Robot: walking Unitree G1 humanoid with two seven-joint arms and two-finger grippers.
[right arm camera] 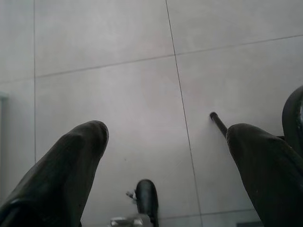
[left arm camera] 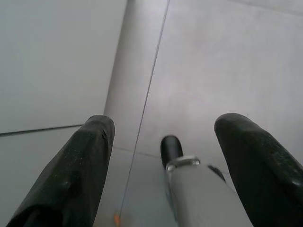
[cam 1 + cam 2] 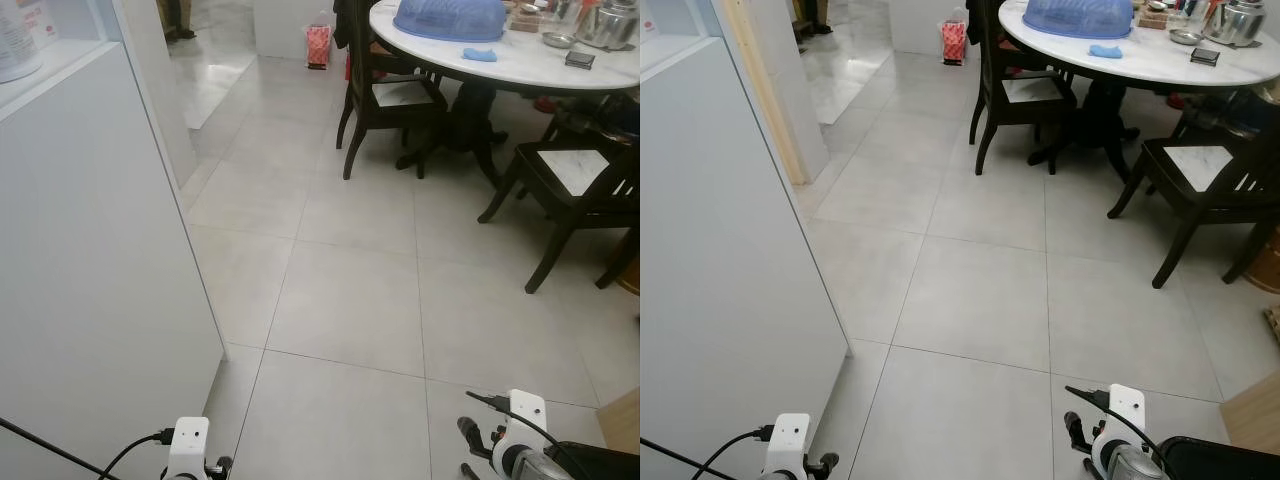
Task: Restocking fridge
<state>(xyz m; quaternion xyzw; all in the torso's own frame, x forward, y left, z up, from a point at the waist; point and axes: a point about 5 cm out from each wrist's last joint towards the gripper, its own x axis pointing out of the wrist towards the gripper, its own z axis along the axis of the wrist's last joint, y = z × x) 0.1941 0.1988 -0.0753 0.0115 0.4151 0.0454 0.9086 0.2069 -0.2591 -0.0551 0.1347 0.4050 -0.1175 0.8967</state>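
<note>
- The left tool [image 2: 161,156] hangs low over the grey tiled floor [image 3: 350,300], fingers spread wide with nothing between them.
- The right tool [image 1: 165,161] hangs likewise, fingers parted and empty.
- A tall white panel [image 3: 90,250], possibly the fridge's side, stands at the robot's left.
- On a ledge above it sits a white container [image 3: 18,40] with print too small to read.
- Ahead to the right, a round white counter [image 3: 520,60] carries a blue mesh food cover [image 3: 448,17], with dark wooden chairs [image 3: 390,100] around it.
</note>
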